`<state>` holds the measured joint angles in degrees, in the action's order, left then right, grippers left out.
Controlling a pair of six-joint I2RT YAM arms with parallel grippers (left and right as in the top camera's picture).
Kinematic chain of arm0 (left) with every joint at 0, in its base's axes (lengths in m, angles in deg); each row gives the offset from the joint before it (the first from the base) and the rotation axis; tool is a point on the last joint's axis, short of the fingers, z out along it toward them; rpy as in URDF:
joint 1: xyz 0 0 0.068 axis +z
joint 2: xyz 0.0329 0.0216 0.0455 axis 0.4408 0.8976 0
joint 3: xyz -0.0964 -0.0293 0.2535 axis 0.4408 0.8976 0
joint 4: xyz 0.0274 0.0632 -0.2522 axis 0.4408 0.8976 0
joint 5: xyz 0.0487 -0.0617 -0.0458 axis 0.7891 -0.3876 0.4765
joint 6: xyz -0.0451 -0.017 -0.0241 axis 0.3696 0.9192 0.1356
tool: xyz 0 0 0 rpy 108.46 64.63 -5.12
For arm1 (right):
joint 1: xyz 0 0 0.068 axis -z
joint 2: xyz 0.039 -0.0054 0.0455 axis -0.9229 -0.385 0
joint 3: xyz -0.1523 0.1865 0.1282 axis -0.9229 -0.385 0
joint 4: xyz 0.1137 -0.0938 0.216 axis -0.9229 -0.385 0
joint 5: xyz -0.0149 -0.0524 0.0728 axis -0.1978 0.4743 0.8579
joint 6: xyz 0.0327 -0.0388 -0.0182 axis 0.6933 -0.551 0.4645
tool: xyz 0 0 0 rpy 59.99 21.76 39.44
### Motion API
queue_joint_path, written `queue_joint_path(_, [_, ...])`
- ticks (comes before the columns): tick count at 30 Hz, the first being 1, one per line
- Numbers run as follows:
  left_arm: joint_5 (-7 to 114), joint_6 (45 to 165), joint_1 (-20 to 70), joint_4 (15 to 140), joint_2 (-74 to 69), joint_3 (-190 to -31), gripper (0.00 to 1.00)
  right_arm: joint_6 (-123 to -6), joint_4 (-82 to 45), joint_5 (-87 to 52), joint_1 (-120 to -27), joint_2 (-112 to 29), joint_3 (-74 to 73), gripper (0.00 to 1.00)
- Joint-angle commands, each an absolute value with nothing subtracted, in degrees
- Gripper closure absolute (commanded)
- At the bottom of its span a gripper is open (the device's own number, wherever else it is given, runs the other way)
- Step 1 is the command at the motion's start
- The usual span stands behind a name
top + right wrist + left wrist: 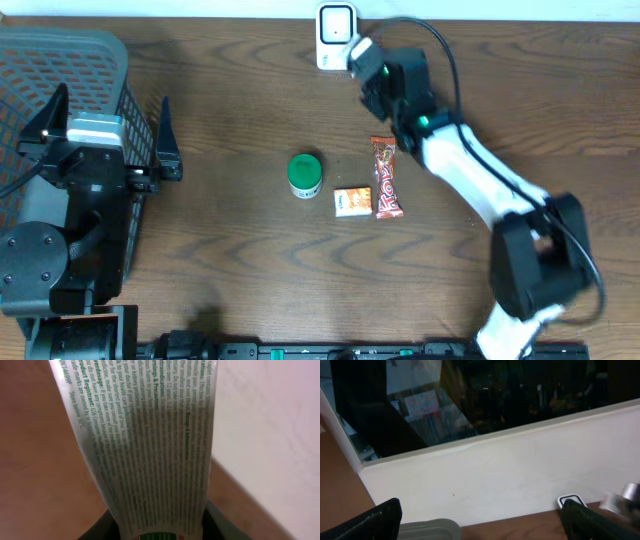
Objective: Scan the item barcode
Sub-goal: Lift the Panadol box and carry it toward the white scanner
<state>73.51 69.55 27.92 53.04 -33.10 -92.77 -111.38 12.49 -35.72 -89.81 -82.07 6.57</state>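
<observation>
Right gripper (pixel 371 68) grips the tube (pixel 150 450), long axis pointing straight ahead; the scanner (pixel 335 35) sits just beyond its tip. Left gripper (pixel 110 110) gapes, well apart.

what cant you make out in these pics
- Pack barcode: right wrist view shows only fine print; the pack's top runs off the frame edge.
- Scanner window: overhead, too small; whether it faces the pack cannot be told.
- Candy bar and small box print: overhead, too small to read.
- Basket inside: overhead, left arm covers much of it.
</observation>
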Motion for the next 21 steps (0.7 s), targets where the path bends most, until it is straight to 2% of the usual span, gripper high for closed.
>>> queue_joint_path(1, [72.8, 69.6, 27.7, 52.8, -33.5, -92.6, 0.01, -120.1, 12.8, -42.5, -89.8, -88.7, 15.9, 0.68])
queue_joint_path(10, [72.8, 69.6, 27.7, 52.7, -33.5, -92.6, 0.0, -135.7, 21.6, -53.6, -89.9, -109.0, 36.3, 0.67])
queue_joint_path(15, [72.7, 69.7, 27.7, 52.7, -33.5, -92.6, 0.0, -140.6, 28.8, -54.7, -90.4, -115.4, 39.6, 0.65])
queue_joint_path(21, [72.8, 69.7, 27.7, 52.8, -33.5, -92.6, 0.0, -140.5, 28.2, -55.5, -92.0, -118.2, 39.7, 0.65])
